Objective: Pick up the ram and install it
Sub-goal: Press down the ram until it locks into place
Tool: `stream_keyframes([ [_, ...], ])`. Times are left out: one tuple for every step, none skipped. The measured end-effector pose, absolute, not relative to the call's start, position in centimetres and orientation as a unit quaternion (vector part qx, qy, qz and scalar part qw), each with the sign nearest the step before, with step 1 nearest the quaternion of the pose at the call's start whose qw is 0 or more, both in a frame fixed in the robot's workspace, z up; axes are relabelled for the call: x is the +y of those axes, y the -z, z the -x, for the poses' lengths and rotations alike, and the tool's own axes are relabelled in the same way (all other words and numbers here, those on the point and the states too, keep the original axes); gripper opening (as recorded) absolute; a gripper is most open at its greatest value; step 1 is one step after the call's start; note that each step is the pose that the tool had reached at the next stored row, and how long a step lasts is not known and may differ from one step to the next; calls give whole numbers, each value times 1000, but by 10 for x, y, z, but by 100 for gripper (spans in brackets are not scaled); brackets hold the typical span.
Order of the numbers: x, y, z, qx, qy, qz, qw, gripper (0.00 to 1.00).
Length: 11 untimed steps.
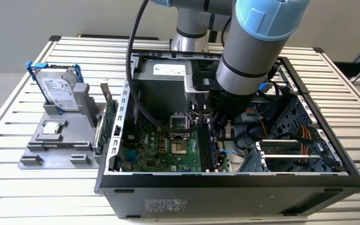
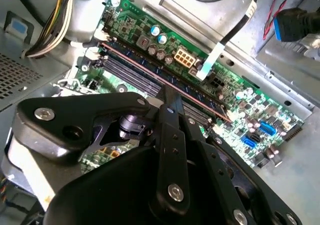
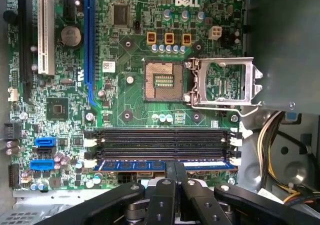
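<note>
Inside the case [image 1: 230,180], claw [image 3: 175,172] touching slotted ram [image 3: 150,165]

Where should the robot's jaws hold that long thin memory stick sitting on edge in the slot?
Best guess: pinch the long thin dark memory stick by its two flat faces at mid-length on the free top edge, coming straight down from above. It stands on edge in the green motherboard, so only that edge is exposed.

A slatted metal table [image 1: 30,112] stands before a plain grey wall [image 1: 55,16]
</note>
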<state>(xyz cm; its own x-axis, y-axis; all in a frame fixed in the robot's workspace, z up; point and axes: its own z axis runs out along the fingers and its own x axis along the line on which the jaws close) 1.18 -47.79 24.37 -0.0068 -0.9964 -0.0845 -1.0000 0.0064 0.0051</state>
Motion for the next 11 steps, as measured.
stream_keyframes([
  [-477, -242, -13, 708, -32, 705, 28, 0],
  [-477, -240, -14, 708, -32, 705, 28, 0],
  [-477, -238, -15, 707, -32, 706, 28, 0],
  [-476, -236, -16, 706, -32, 707, 28, 0],
  [-476, -235, -17, 706, -32, 707, 28, 0],
  [-476, -233, -18, 705, -32, 708, 28, 0],
  [-476, -231, -18, 705, -32, 708, 28, 0],
  [-476, -229, -18, 705, -32, 708, 28, 0],
  [-476, -227, -18, 704, -32, 708, 28, 0],
  [-476, -226, -18, 704, -32, 709, 27, 0],
  [-476, -224, -18, 704, -32, 709, 27, 0],
])
